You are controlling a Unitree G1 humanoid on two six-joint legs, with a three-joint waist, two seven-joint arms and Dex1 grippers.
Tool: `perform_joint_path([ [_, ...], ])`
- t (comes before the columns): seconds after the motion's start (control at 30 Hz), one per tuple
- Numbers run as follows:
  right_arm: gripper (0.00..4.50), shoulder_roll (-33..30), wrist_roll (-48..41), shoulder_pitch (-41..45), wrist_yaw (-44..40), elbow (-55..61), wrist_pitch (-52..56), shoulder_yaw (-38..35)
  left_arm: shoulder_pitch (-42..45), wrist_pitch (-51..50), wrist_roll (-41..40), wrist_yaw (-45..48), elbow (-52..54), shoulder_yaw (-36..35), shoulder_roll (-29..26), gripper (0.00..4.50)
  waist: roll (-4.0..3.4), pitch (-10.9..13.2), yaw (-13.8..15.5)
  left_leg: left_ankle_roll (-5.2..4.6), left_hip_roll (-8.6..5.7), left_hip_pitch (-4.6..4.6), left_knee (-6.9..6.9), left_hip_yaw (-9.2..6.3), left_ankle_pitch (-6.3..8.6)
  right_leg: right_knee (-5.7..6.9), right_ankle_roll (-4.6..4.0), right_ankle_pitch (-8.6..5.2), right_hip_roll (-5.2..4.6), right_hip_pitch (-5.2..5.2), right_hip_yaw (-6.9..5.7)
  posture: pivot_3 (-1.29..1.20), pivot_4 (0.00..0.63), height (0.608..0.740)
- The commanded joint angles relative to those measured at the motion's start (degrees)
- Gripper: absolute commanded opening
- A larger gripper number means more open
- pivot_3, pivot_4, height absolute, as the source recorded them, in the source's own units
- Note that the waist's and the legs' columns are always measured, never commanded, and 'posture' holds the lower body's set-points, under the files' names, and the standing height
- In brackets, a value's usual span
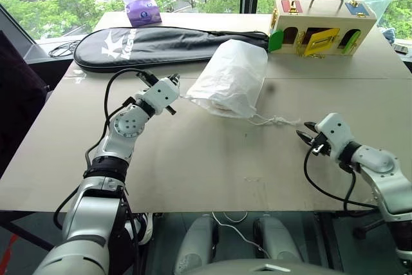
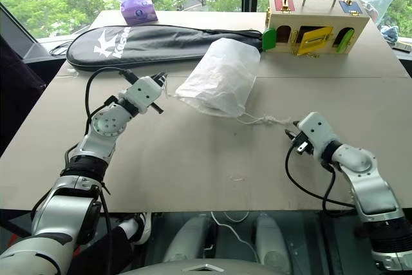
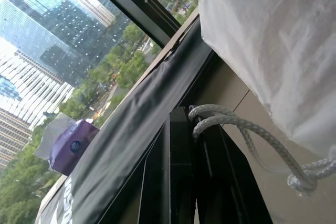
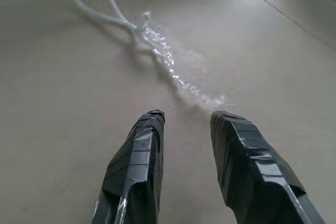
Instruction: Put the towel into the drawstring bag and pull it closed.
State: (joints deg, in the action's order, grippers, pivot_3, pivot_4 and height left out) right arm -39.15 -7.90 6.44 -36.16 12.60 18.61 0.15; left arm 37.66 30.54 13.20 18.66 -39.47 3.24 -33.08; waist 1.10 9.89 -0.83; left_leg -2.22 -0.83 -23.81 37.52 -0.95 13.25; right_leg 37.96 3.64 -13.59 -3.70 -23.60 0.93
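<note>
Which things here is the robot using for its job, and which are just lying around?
For the job:
- drawstring bag, bulging and lying on its side
- left cord, pinched in the left gripper
- right cord, loose on the table before the open right gripper

Just lying about:
- black racket cover
- purple tissue pack
- wooden latch box

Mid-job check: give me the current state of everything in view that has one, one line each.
drawstring bag: lying on its side on the table, bulging, mouth not yet drawn shut.
left cord: pinched in the left gripper.
right cord: lying loose on the table, its frayed end just ahead of the right gripper.
left gripper: shut on the cord.
right gripper: open, holding nothing.
racket cover: flat, zipped.
tissue pack: a tissue sticking out.
wooden box: yellow door ajar.
</note>
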Motion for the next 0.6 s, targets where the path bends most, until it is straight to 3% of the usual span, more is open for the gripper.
perform_joint_path([
  [0.03, 1.60, -1.0, -1.2, 4.6, -3.4, 3.3, -0.6, 0.1, 0.9, 0.6, -1.8, 0.5, 2.2, -1.5, -1.2, 0.00, 0.00, 0.0, -0.2, 0.00, 0.02, 0.01, 0.00, 0.00, 0.00, 0.01, 0.00, 0.00, 0.01, 0.00, 0.00, 0.00, 0.150, 0.740],
  [0.1, 1.60, -0.5, -0.8, 7.3, -4.7, 2.2, 0.3, 1.9, 0.9, 0.5, -1.9, 0.6, 2.1, -1.7, -1.2, 0.00, 0.00, 0.0, -0.1, 0.00, 0.02, 0.02, 0.00, 0.00, 0.00, 0.02, 0.00, 0.00, 0.01, 0.00, 0.00, 0.00, 0.150, 0.740],
  [0.3, 4.39, 5.7, 1.1, 16.5, -5.1, -8.2, -1.7, 7.1, 1.2, 0.1, -2.2, 1.3, 2.1, -1.5, -1.3, 0.00, 0.09, 0.0, 0.1, 0.01, -0.01, -0.03, 0.01, -0.02, 0.00, -0.01, 0.00, 0.01, -0.02, 0.00, -0.03, 0.00, 0.150, 0.740],
  [0.6, 4.46, 10.4, -2.2, 23.6, -12.9, -28.3, -0.6, 7.4, 1.9, -0.3, -2.4, 2.0, 2.1, -1.3, -1.3, 0.00, 0.12, 0.0, 0.2, 0.01, -0.04, -0.05, 0.02, -0.06, 0.00, -0.01, 0.00, 0.01, -0.03, 0.00, -0.06, 0.00, 0.150, 0.740],
])
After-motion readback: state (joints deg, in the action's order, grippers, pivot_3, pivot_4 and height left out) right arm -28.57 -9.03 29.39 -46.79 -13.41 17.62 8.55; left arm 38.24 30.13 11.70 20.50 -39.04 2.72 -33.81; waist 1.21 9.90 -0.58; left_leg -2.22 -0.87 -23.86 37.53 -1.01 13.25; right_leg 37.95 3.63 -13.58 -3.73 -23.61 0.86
